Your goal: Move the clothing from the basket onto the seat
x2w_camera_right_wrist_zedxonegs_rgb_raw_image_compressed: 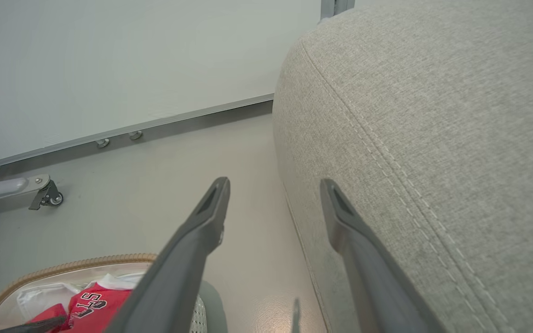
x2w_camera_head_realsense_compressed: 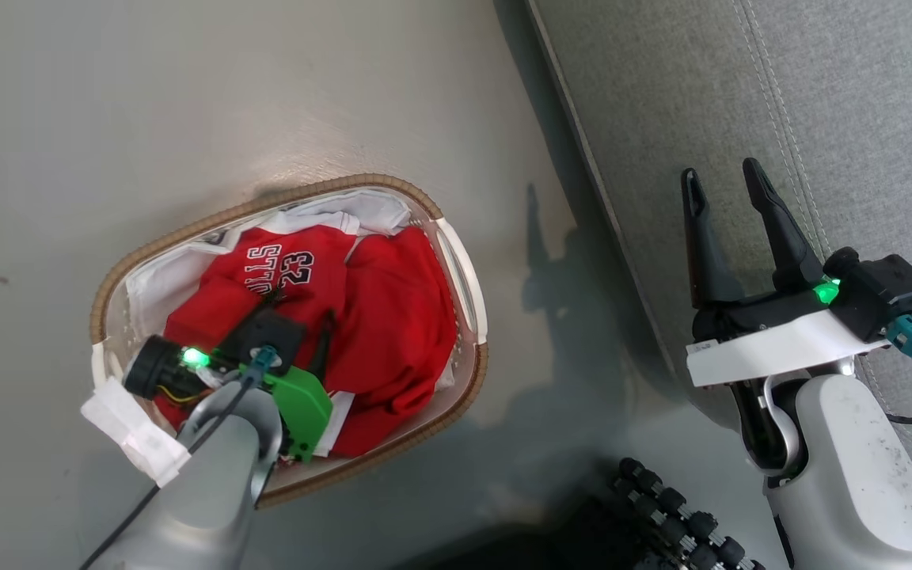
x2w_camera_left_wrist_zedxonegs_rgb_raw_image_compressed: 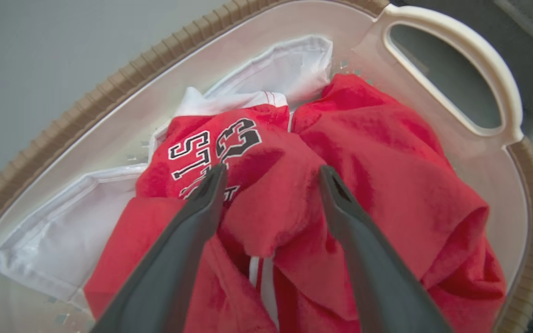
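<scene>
The basket (x2w_camera_head_realsense_compressed: 266, 207), oval with a brown woven rim, stands on the floor left of the seat (x2w_camera_head_realsense_compressed: 820, 119). Inside it the red clothing (x2w_camera_head_realsense_compressed: 393, 301) lies bunched, with black lettering and "23" facing up. My left gripper (x2w_camera_head_realsense_compressed: 296, 315) points down into the basket. In the left wrist view it (x2w_camera_left_wrist_zedxonegs_rgb_raw_image_compressed: 273, 171) stands open, its fingers straddling a raised fold of the red clothing (x2w_camera_left_wrist_zedxonegs_rgb_raw_image_compressed: 387, 152) without pinching it. My right gripper (x2w_camera_head_realsense_compressed: 721, 170) hangs open and empty over the front edge of the grey seat (x2w_camera_right_wrist_zedxonegs_rgb_raw_image_compressed: 433, 115), and the right wrist view shows its (x2w_camera_right_wrist_zedxonegs_rgb_raw_image_compressed: 274, 184) fingers spread beside the cushion's stitched seam.
A white cloth liner (x2w_camera_left_wrist_zedxonegs_rgb_raw_image_compressed: 58, 240) lies under the clothing. Bare grey floor (x2w_camera_head_realsense_compressed: 187, 95) surrounds the basket. Black rollers of my base (x2w_camera_head_realsense_compressed: 678, 507) show at the bottom. A wall with a metal skirting (x2w_camera_right_wrist_zedxonegs_rgb_raw_image_compressed: 155, 122) and a castor leg (x2w_camera_right_wrist_zedxonegs_rgb_raw_image_compressed: 44, 196) stand beyond.
</scene>
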Motion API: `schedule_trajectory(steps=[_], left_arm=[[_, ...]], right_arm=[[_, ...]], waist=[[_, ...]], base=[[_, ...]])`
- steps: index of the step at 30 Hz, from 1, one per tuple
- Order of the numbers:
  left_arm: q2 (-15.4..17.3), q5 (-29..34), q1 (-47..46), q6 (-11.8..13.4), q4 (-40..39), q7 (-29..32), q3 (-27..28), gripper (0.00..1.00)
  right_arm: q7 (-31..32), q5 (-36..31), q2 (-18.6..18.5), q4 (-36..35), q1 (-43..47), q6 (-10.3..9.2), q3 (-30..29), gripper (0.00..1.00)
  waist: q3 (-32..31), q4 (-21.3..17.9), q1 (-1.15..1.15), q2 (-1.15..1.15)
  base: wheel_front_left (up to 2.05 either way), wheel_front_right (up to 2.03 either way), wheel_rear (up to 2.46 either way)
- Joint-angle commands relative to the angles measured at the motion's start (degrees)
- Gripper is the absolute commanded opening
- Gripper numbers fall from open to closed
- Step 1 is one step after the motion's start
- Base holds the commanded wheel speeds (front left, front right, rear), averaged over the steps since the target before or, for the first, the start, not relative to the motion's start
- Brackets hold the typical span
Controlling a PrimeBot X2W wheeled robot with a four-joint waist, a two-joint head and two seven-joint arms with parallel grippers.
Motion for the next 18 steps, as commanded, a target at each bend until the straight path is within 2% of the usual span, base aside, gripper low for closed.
schedule_trajectory(steps=[1, 6, 9, 11, 12, 15, 16, 17, 18], left_arm=[[0.88, -0.26, -1.09, 0.53, 0.41, 0.04, 0.60, 1.00], [1.61, -0.79, -2.34, 1.27, 2.06, 0.04, 1.16, 1.00], [1.74, -1.08, -3.14, 1.43, 3.59, 0.04, 1.28, 0.89], [1.70, -1.55, -3.72, 1.82, 3.99, 0.04, 1.71, 0.69], [1.54, -1.95, -3.87, 1.91, 3.89, 0.04, 2.10, 0.53], [1.21, -3.01, -4.12, 1.99, 3.27, 0.04, 2.96, 0.31], [1.11, -3.28, -4.17, 1.97, 2.97, 0.04, 3.16, 0.18], [1.04, -3.48, -4.21, 1.69, 2.65, 0.04, 3.49, 0.00], [1.02, -3.64, -4.22, 1.56, 2.54, 0.04, 3.64, 0.00]], right_arm=[[-0.28, 0.29, -0.13, -0.21, -0.80, -0.04, 0.20, 1.00], [-0.28, 0.76, -0.14, -0.17, -0.94, -0.04, 0.44, 1.00], [-0.28, 1.05, -0.14, -0.15, -1.23, -0.04, 0.59, 1.00], [-0.28, 1.25, -0.14, -0.31, -1.53, -0.04, 0.65, 1.00], [-0.28, 1.29, -0.14, -0.40, -1.64, -0.04, 0.65, 1.00], [-0.28, 1.32, -0.14, -0.45, -1.76, -0.04, 0.67, 1.00], [-0.28, 1.27, -0.14, -0.37, -1.82, -0.04, 0.66, 1.00], [-0.28, 1.16, -0.14, -0.21, -1.89, -0.04, 0.56, 1.00], [-0.28, 1.09, -0.14, -0.14, -1.87, -0.04, 0.50, 1.00]], waist=[[1.28, -1.04, -0.01, 0.00], [1.97, -1.18, -0.01, 0.00], [2.49, -1.21, -0.01, 0.00], [2.85, -1.23, -0.01, 0.00], [3.03, -1.21, -0.01, 0.00], [3.34, -1.11, -0.01, 0.00], [3.40, -1.03, -0.01, 0.00], [3.42, -0.88, -0.01, 0.00], [3.39, -0.80, -0.01, 0.00]], base=[[0.00, 0.00, 0.00], [0.00, 0.00, 0.00], [0.00, 0.00, 0.00], [0.00, 0.00, 0.00], [0.00, 0.00, 0.00], [0.00, 0.00, 0.00], [0.00, 0.00, 0.00], [0.00, 0.00, 0.00], [0.00, 0.00, 0.00]])
